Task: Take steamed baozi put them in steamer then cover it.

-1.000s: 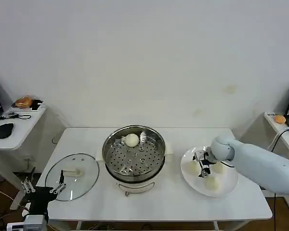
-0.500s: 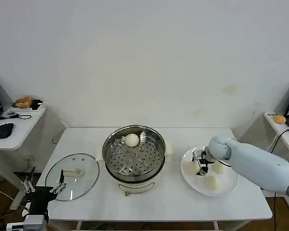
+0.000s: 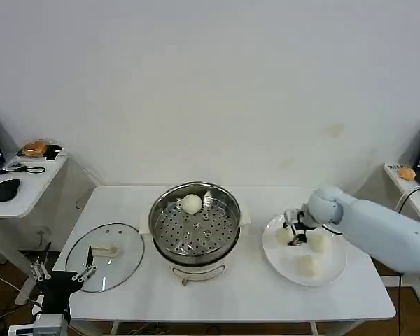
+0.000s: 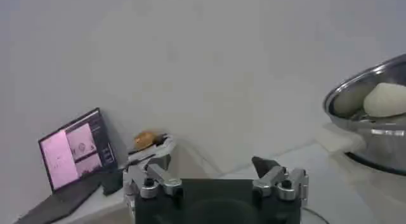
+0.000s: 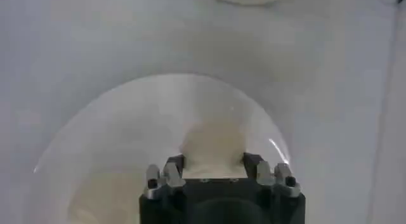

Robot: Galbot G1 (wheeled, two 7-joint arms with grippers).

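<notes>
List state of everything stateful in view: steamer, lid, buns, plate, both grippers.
steamer: uncovered, one baozi inside.
baozi in steamer: resting at the tray's far edge.
glass lid: off, lying flat on the table, on the robot's left.
plate: holds three baozi.
baozi on plate: two loose, untouched; one gripped.
right gripper: over the plate, fingers around a baozi.
left gripper: open, parked in the air past the table's near-left corner.
</notes>
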